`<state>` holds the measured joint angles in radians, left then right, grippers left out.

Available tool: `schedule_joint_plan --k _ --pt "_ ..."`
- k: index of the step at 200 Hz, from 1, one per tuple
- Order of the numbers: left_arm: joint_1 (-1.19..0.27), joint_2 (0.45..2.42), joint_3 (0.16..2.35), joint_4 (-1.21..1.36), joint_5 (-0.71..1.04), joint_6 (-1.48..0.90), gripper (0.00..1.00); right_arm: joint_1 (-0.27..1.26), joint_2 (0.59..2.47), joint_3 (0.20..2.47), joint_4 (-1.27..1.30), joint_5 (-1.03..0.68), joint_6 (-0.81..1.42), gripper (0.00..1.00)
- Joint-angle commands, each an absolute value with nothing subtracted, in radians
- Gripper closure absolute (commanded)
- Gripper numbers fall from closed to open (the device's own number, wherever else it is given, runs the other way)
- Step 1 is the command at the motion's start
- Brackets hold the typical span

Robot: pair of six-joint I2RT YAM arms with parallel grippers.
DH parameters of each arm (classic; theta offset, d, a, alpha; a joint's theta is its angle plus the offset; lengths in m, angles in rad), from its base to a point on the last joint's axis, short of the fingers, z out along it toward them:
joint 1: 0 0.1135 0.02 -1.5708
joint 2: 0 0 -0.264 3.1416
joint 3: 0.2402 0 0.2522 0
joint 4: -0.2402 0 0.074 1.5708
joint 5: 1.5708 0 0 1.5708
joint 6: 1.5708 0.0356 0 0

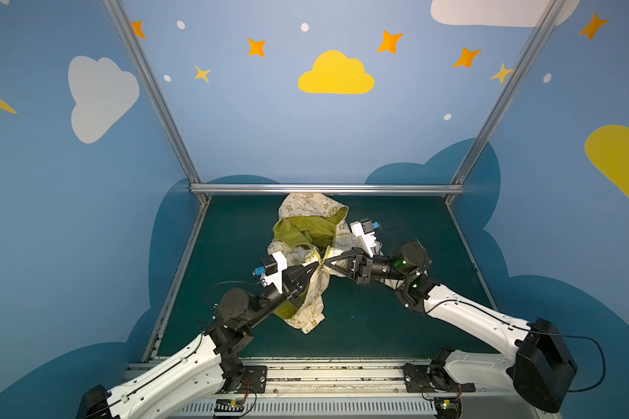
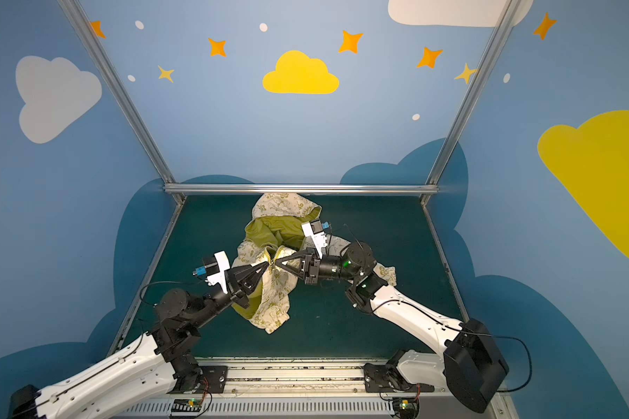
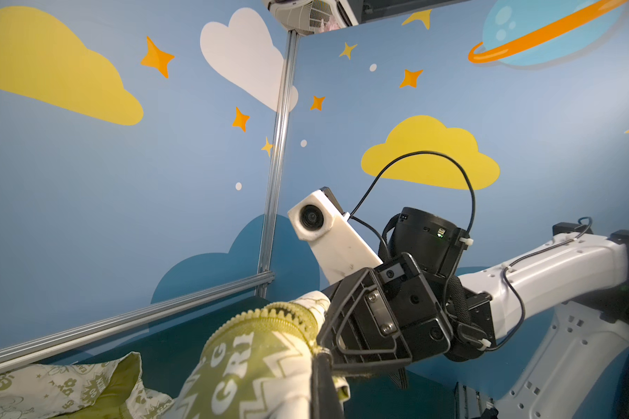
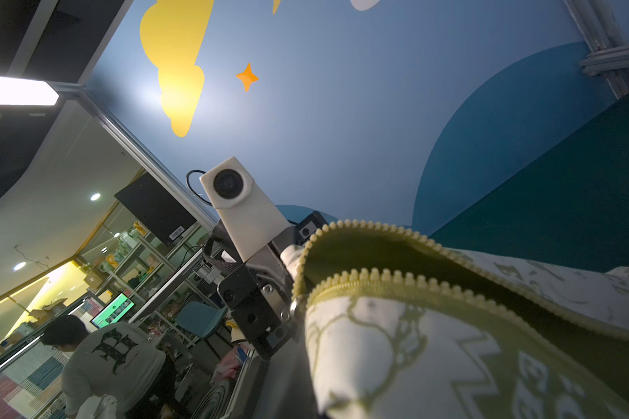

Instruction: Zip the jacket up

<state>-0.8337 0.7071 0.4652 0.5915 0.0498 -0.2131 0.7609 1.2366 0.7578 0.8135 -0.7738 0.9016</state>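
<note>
Dark green matting covers the floor of a cell with blue walls painted with clouds and stars. Reading that mat as a clock face in both top views, the jacket lies crumpled near the centre. Its hood points to 12 o'clock and its hem trails toward 6.

Your left gripper comes in from 8 o'clock and your right gripper from 4. Both are clenched on the jacket, nearly tip to tip, at the spot where the two rows of the zipper meet, and the cloth is bunched up there. Beyond that spot, toward 12, the teeth gape in a wide V.

You cannot tell from these views whether the right claw has the slider's pull or only fabric beside it.

My worries from here:
- If it is only fabric, a pull toward 12 will drag the whole jacket and close nothing.
- The slack, twisted panels could feed lining into the slider and jam it.
- With the claws this close, a small sideways move could knock them together or tear one grip loose.
</note>
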Motion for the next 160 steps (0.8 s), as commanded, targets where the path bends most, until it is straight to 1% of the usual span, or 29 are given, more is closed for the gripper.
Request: schedule_joint_plan --k 1,11,22,31,46,64,89,117,120,136,160 --pt "-0.841 0.758 0.495 0.364 0.033 -0.238 0.97 0.726 1.23 0.745 0.95 -0.614 0.917 1.0" --pt "-0.839 0.812 0.528 0.297 -0.033 -0.286 0.97 0.718 1.237 0.735 0.933 -0.603 0.907 1.0" --pt "-0.828 0.882 0.575 0.229 -0.07 -0.338 0.96 0.704 1.239 0.729 0.837 -0.57 0.87 1.0" --pt "-0.809 0.942 0.602 0.21 -0.025 -0.358 0.97 0.691 1.242 0.719 0.766 -0.548 0.834 1.0" --pt "-0.776 1.03 0.635 0.218 0.072 -0.407 0.97 0.65 1.262 0.687 0.745 -0.522 0.829 1.0" --pt "-0.745 1.1 0.671 0.205 0.139 -0.443 0.97 0.585 1.308 0.632 0.819 -0.541 0.886 1.0" --pt "-0.711 1.159 0.7 0.17 0.153 -0.46 0.97 0.513 1.353 0.583 0.951 -0.568 0.956 1.0" --pt "-0.661 1.25 0.738 0.15 0.227 -0.48 0.97 0.487 1.388 0.589 0.93 -0.595 0.942 1.0" --pt "-0.658 1.258 0.742 0.151 0.261 -0.483 0.97 0.484 1.393 0.592 0.922 -0.598 0.938 1.0" --pt "-0.642 1.296 0.756 0.174 0.316 -0.494 0.97 0.478 1.417 0.604 0.89 -0.618 0.923 1.0" --pt "-0.619 1.327 0.781 0.171 0.342 -0.528 0.97 0.473 1.453 0.597 0.904 -0.635 0.934 1.0"
